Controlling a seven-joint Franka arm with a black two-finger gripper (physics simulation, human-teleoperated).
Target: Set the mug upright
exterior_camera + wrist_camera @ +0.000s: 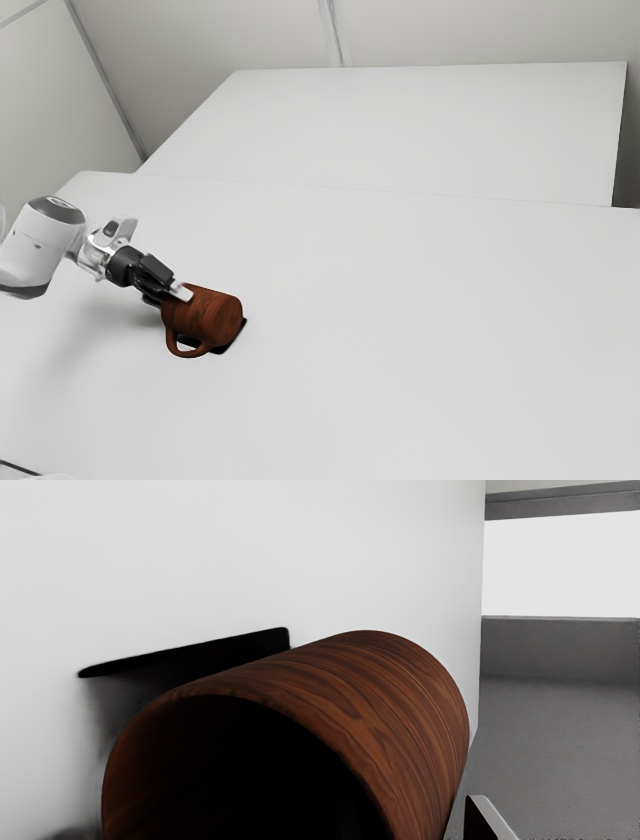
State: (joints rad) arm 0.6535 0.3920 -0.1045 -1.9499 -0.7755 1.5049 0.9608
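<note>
"Starting with the claw (pixel 176 293), what can be said about it? Is it wide or narrow?"

"That cannot be told. The claw is seen right at the open end of the brown mug (pixel 213 312), and a bit of it is seen over the mug's edge in the exterior view. In the wrist view, a bit of it is seen just beside the mug's round outer wall. Whether the mug is held or touched cannot be told."

"Can any words be read?"

"A small mark (pixel 61 202) is seen on the dark cap of the arm (pixel 38 245), but it is too small to be read. The mug is covered in wavy brown lines, like wood."

"Which way is the mug pointed?"

"It is laid on its side on the worktop (pixel 400 330). Its mouth (pixel 240 780) is turned to the claw, and its round bottom is turned to the exterior view's right. Its long line is run mostly along the worktop, out from the claw. The handle (pixel 189 352) is stuck out at the mug's side, low in the exterior view."

"And the black patch (pixel 200 652)?"

"It is seen beside the mug, with a sharp edge."
</note>
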